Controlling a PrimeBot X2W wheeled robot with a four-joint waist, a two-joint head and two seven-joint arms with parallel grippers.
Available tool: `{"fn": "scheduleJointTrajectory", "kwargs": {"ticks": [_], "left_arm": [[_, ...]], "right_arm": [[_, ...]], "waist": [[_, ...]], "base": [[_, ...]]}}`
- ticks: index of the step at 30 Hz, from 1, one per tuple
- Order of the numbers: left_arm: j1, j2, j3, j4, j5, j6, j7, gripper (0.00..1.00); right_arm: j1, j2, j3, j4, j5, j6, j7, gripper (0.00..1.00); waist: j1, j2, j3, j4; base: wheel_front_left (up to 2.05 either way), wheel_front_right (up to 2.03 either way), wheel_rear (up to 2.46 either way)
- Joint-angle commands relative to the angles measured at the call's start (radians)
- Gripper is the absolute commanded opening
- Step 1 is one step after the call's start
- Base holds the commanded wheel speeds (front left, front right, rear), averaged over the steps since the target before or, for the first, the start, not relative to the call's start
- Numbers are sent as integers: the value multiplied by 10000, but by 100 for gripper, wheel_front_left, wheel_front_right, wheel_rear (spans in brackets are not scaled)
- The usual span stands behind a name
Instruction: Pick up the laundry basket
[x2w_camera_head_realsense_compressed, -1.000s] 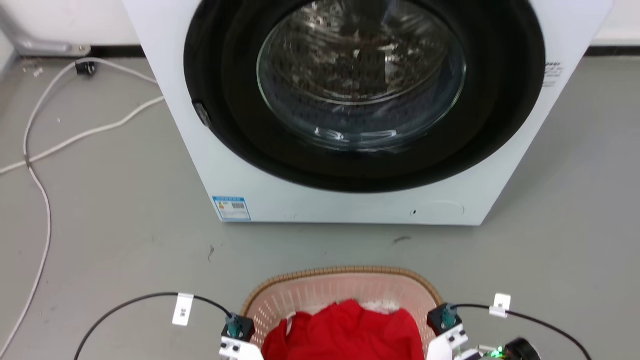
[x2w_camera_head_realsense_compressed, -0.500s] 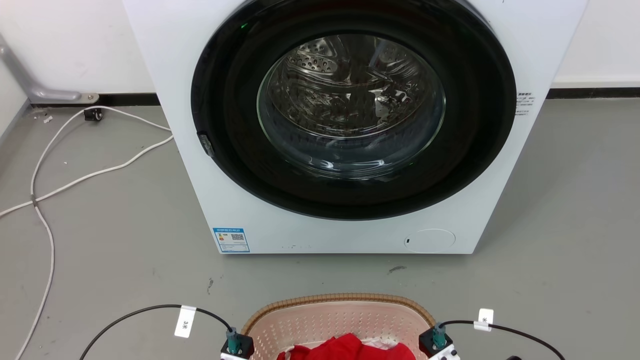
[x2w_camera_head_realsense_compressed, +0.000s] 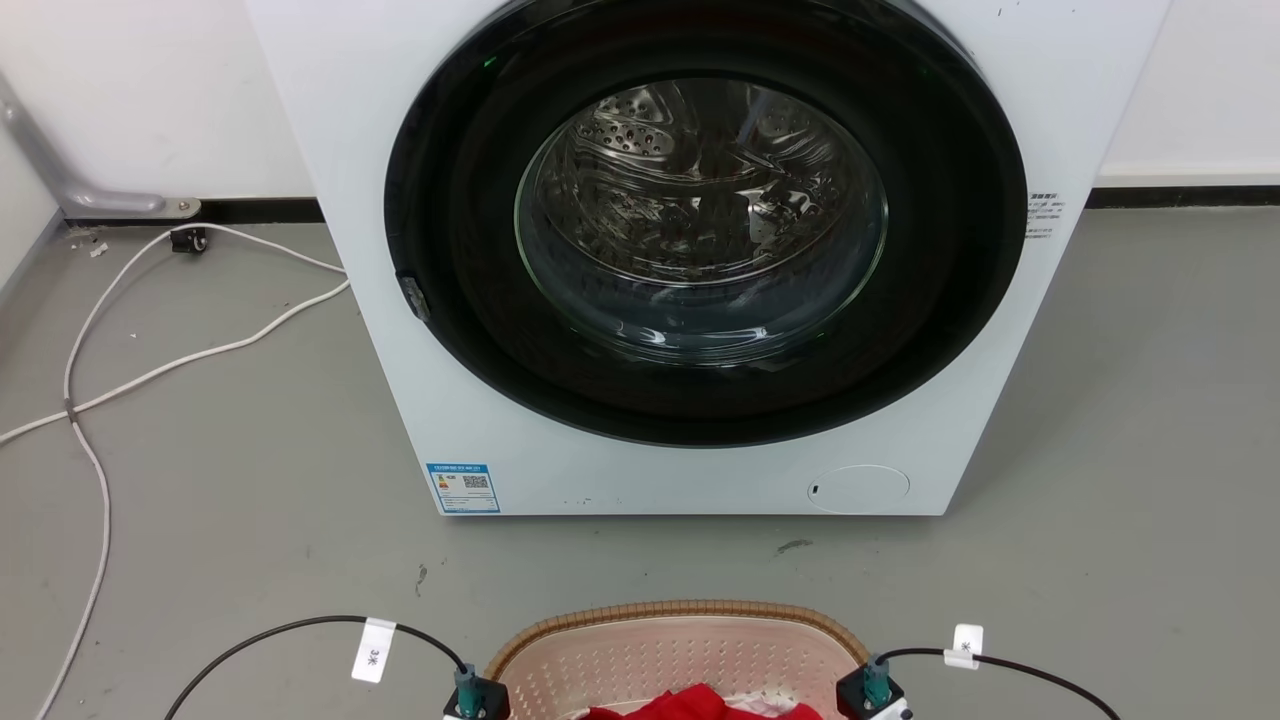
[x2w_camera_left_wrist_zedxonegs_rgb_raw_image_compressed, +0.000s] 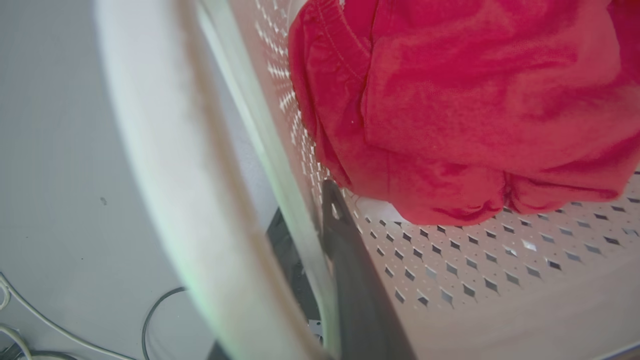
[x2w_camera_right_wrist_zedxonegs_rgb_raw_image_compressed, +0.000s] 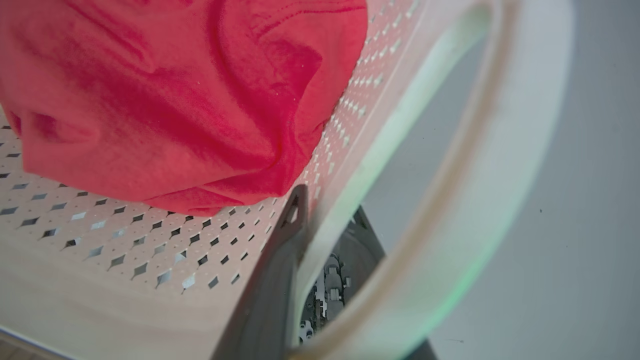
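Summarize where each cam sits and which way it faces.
Head view: on the head, facing forward-down at the washing machine, laundry basket rim below; both arms' cable plugs at bottom.
Left wrist view: on left wrist, along left gripper into the basket; fingers straddle its wall.
Right wrist view: mirrored, right gripper straddling the opposite wall.
Shared: both wrist views show the red garment.

white washing machine (x2w_camera_head_realsense_compressed: 700, 250) ahead | white cable (x2w_camera_head_realsense_compressed: 200, 352) on grey floor (x2w_camera_head_realsense_compressed: 250, 520) left

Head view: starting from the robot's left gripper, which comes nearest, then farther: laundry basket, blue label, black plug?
1. laundry basket, clamped in left gripper.
2. blue label, washing machine's lower left corner.
3. black plug, left, by far wall.
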Motion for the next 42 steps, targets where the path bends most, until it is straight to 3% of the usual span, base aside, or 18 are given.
{"fn": "scheduleJointTrajectory", "kwargs": {"ticks": [1,19,42], "left_arm": [[-281,-87,-170,-80,-9,-103,-109,0],[-524,-136,-1053,134,-754,-103,-458,0],[-723,-183,-1824,318,-1451,-104,-760,0]], "right_arm": [[-165,90,251,-68,19,132,36,0],[-364,180,1102,197,771,134,-244,0],[-490,246,1385,325,1059,134,-322,0]], "waist": [[1,-1,5,3],[1,-1,68,38],[1,-1,125,-2]], "base": [[0,0,0],[0,0,0],[0,0,0]]}}
